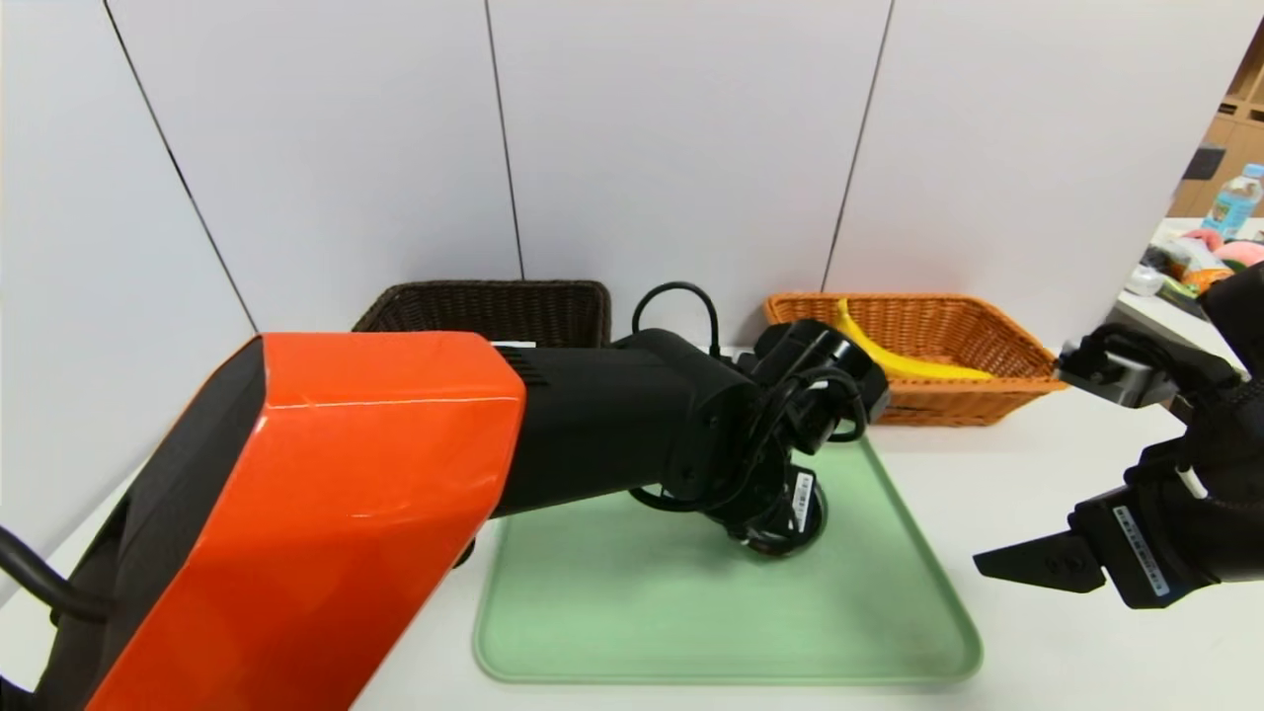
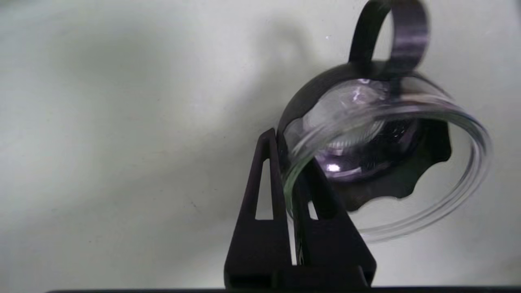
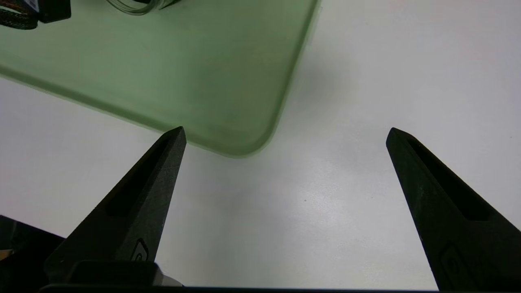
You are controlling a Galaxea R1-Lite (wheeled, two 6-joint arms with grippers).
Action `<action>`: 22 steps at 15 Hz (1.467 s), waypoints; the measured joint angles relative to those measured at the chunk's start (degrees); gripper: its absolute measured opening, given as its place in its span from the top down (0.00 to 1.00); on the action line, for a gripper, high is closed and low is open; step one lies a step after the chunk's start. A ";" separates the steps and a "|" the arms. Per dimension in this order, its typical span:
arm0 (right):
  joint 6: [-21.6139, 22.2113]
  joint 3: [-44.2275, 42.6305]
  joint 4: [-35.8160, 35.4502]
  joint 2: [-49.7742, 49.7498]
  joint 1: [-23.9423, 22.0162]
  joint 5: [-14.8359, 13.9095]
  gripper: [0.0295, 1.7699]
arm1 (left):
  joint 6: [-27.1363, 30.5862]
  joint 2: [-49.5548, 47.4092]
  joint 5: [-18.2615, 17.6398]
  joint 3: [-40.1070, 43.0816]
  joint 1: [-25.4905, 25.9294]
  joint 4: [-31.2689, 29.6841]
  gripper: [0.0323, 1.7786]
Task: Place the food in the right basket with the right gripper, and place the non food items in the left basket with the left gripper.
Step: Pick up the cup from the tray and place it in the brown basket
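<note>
Because it is no food, the glass cup (image 2: 382,162) is pinched by its rim in the left end effector (image 2: 299,179) over the green tray (image 1: 889,632); right end effector (image 3: 285,138) waits wide beside the tray's corner.

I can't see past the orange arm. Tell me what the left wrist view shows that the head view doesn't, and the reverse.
Left wrist view only: the left gripper shut on the rim of a clear cup with a black holder and loop handle.

Head view only: the dark basket, the orange basket holding a banana, and the right gripper to the tray's right.

Both: the green tray.
</note>
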 joint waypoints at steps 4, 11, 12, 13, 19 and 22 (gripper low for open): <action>-0.02 -0.05 -0.09 0.00 -0.06 0.00 0.04 | 0.41 -3.96 0.17 -0.07 1.00 1.57 0.96; 0.05 -0.05 -0.12 -0.20 -0.02 -0.07 0.04 | 1.71 -13.92 0.15 -0.07 11.64 6.25 0.96; 0.02 0.04 -0.12 -0.22 -0.02 -0.09 0.04 | 2.76 -15.30 0.11 -0.02 13.48 6.47 0.96; 0.02 0.06 -0.11 -0.26 -0.02 -0.05 0.04 | 4.17 -16.48 0.04 0.04 15.12 6.51 0.96; 0.02 0.15 -0.12 -0.28 0.30 -0.07 0.04 | 10.01 -17.66 -1.82 0.04 25.48 5.27 0.96; 0.00 0.28 -0.11 -0.28 0.39 -0.09 0.04 | 10.03 -14.82 -3.02 0.04 29.53 3.75 0.96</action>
